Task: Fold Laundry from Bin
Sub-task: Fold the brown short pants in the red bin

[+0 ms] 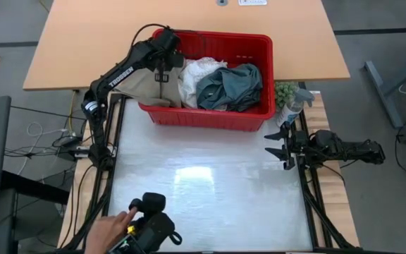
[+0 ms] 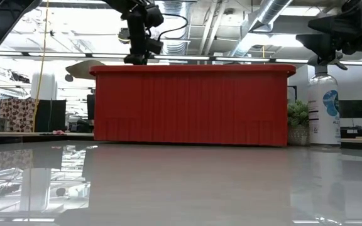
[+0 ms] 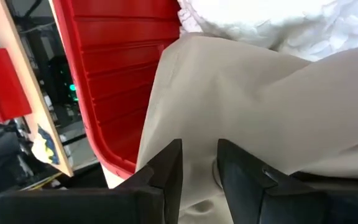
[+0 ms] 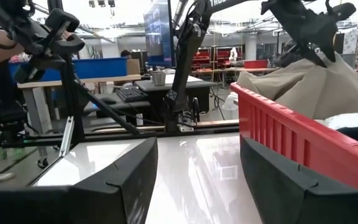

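The red bin stands at the table's far side. Inside lie the laundry: a beige garment at its left end, a white one in the middle and a dark teal one at the right. The beige garment spills over the bin's left rim. My left gripper reaches into the bin's left part from above, slanting down, shut on the beige cloth. My right gripper waits open at the table's right edge, level, touching nothing. My left gripper has a bunch of the beige garment between its two fingers, which stand close together. The fingers come slanting down from the bin's left end. One layer or several, I cannot tell. The cloth rises in a peak above the bin's rim under the gripper.
A spray bottle and a small green plant stand right of the bin. A person's hand holds a black device at the table's near edge. The white table stretches between the arms.
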